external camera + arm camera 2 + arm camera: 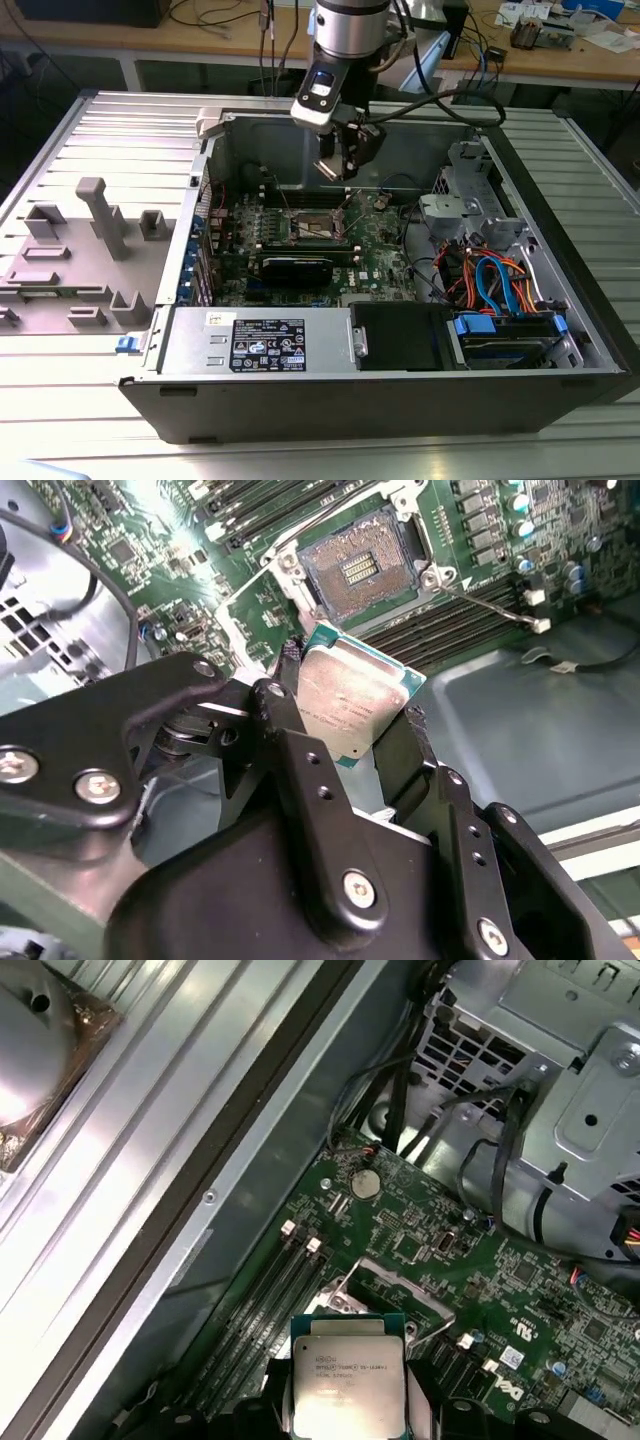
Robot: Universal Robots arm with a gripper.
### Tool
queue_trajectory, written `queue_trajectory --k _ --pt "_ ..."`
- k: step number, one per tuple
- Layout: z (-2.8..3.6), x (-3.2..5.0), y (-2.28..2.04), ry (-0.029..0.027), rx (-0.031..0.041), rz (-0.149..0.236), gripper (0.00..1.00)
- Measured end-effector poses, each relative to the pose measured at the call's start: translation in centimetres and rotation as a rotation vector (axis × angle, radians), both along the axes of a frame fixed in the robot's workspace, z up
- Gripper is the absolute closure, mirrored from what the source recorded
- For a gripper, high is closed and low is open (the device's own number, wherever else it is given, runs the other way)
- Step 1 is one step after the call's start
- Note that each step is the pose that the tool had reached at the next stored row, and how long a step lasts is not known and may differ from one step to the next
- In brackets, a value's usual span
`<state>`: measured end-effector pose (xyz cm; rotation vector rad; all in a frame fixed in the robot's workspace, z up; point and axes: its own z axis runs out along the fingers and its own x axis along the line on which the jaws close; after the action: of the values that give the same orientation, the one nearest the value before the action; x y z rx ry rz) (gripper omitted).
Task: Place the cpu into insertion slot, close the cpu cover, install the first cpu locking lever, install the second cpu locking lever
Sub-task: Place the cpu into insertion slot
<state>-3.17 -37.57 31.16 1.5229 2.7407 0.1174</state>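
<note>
Open computer case (300,405) on ribbed table (90,430), grey fixture (100,215) beside it

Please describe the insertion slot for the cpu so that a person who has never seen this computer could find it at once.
Look into the open computer case, at the green motherboard. Near the board's middle, between two banks of long, narrow memory slots, lies the insertion slot. Unlike them it is square, with a brownish-gold contact field, and nothing sits in it.

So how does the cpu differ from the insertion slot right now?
The cpu has a dull silver top; the insertion slot shows brownish-gold contacts. The cpu is gripped in the tool; the insertion slot lies empty in the green board. Both are square.
</note>
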Motion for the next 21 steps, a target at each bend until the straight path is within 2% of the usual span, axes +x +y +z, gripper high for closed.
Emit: queue_trajectory --k 3,4,12,15,18,20,21 --pt "-0.08 0.0 -0.01 0.0001 -0.0002 -0.044 0.46" --pt "-0.12 0.0 0.0 0.0 0.0 -0.074 0.46" --pt "-0.25 0.0 0.0 0.0001 -0.0001 -0.172 0.46" --pt "-0.32 0.0 0.0 0.0001 0.0 -0.219 0.46" --pt "-0.47 0.0 0.0 0.0 0.0 -0.312 0.46" --pt "-0.51 0.0 0.0 0.0001 0.0 -0.336 0.46" --pt "-0.55 0.0 0.0 0.0001 -0.0001 -0.361 0.46"
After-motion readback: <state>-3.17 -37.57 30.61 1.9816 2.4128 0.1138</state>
